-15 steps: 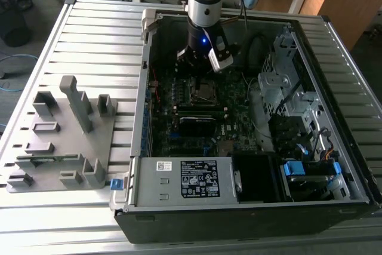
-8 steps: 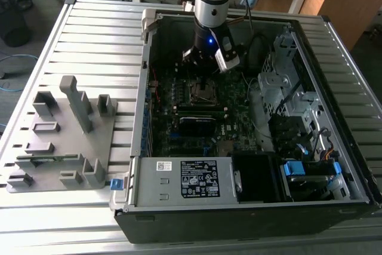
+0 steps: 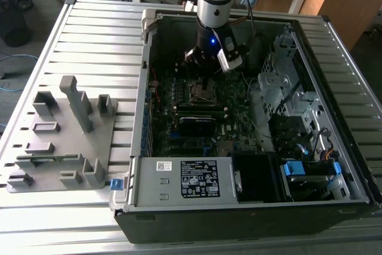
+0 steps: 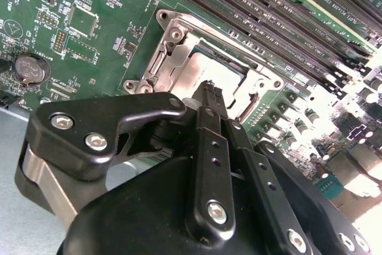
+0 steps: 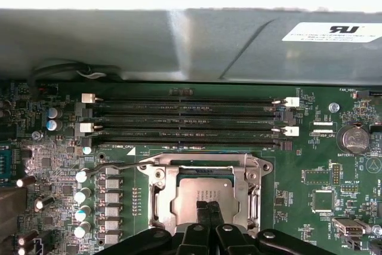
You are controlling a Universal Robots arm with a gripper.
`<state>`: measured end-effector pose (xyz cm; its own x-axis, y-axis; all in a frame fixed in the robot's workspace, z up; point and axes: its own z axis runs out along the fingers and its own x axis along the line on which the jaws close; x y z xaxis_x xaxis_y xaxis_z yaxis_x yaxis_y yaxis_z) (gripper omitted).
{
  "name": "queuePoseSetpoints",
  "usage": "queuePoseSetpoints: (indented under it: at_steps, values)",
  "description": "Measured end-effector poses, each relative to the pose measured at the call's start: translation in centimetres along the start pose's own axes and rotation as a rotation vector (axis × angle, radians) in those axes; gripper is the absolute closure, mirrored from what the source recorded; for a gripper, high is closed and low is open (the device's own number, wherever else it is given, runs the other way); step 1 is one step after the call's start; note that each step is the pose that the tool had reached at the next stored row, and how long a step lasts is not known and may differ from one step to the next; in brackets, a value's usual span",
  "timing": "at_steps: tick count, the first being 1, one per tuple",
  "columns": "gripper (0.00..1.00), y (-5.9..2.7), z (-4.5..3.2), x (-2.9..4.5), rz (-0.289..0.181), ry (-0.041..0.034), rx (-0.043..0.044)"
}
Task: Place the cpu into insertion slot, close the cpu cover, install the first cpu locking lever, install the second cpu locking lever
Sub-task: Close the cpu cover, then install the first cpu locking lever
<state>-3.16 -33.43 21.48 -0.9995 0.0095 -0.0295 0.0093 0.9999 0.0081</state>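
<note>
dull grey cpu (image 5: 206, 188), silvery cpu cover (image 5: 164, 201) around

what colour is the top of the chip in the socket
Dull silver-grey. The chip shows best in the first wrist view.

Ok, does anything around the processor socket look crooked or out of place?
Only a lever is askew: the cpu lies flat and square in the window of the cpu cover, under the shut gripper. One thin wire lever juts past the frame's corner toward the capacitors, seemingly unlatched.
</note>
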Motion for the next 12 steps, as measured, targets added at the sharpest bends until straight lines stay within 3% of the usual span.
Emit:
queuePoseSetpoints:
  at_steps: [12]
  values:
    - [0.9,0.0,0.0,0.06,0.0,0.0,0.0001]
